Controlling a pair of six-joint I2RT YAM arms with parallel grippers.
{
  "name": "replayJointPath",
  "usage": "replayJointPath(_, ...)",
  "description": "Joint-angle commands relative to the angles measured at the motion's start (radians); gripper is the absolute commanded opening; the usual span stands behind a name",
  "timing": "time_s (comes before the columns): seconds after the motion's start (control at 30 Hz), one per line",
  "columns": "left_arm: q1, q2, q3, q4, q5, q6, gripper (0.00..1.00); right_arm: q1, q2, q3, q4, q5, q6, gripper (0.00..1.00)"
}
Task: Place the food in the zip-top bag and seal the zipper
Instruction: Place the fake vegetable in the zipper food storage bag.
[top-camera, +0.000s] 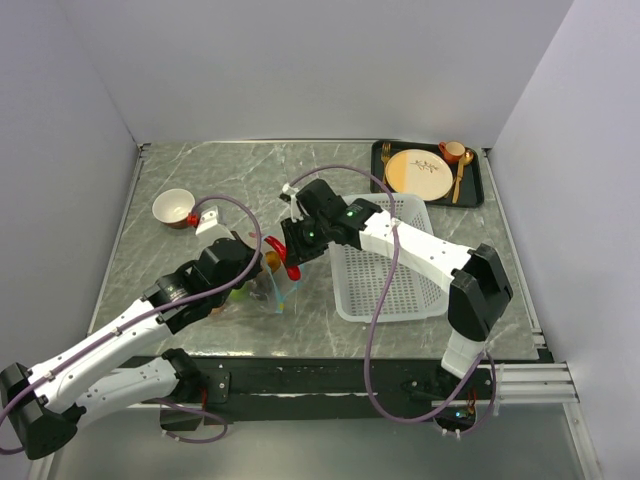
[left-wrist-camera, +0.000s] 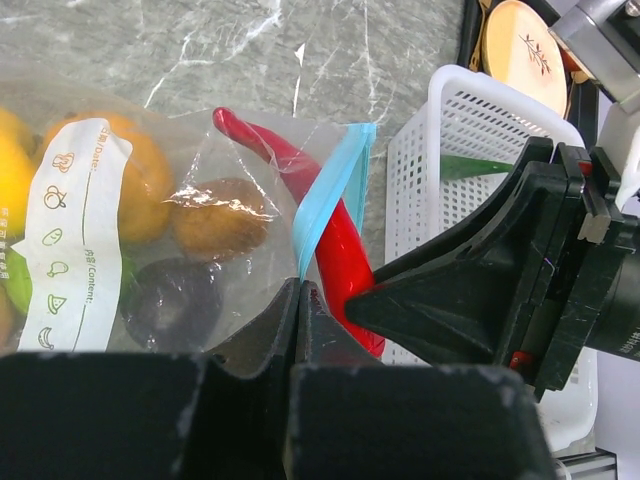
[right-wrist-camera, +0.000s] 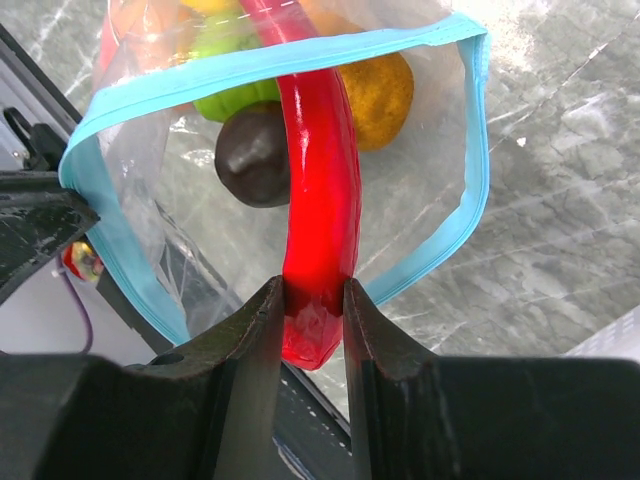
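Red pepper (right-wrist-camera: 318, 180) is squeezed in my right gripper (right-wrist-camera: 312, 292), half inside the zip-top bag (right-wrist-camera: 425, 190). My left gripper (left-wrist-camera: 300, 300) pinches the zipper (left-wrist-camera: 330, 190) to hold the mouth open.

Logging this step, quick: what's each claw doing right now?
Left claw: closed, pinching an edge of the clear plastic zip-top bag.
Right claw: closed on the long red toy pepper.
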Motion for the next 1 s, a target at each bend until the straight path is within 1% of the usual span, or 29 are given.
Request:
replayJointPath(0.0,0.004,-0.016,0.030,0.033,0.010,0.010,0.03,0.003,-0.001,0.057,0.035,-0.022,0.032,0.22)
replayJointPath(0.1,0.004,-0.019,0.033,0.035,0.013,0.011,0.03,0.003,0.025,0.085,0.015,-0.024,0.058,0.22)
replayJointPath(0.2,0.004,-0.025,0.036,0.033,0.012,0.002,0.02,0.009,0.045,0.105,-0.010,-0.057,0.043,0.22)
replayJointPath(0.33,0.004,-0.055,0.027,0.029,-0.002,-0.007,0.03,0.031,0.060,0.133,-0.106,0.007,-0.005,0.22)
replayJointPath(0.43,0.004,-0.086,0.010,0.032,-0.013,-0.021,0.04,0.034,0.062,0.131,-0.134,0.038,-0.010,0.23)
replayJointPath(0.63,0.004,-0.100,-0.004,0.046,-0.008,-0.027,0.04,0.034,0.060,0.136,-0.081,0.036,0.049,0.25)
replayJointPath(0.87,0.005,-0.086,-0.001,0.036,-0.007,-0.036,0.03,0.037,0.059,0.145,-0.042,0.107,0.110,0.27)
replayJointPath(0.9,0.004,-0.089,-0.002,0.039,-0.008,-0.038,0.03,0.038,0.057,0.146,-0.047,0.142,0.115,0.27)
replayJointPath(0.97,0.004,-0.089,-0.006,0.044,-0.010,-0.042,0.04,0.044,0.044,0.139,-0.041,0.165,0.125,0.27)
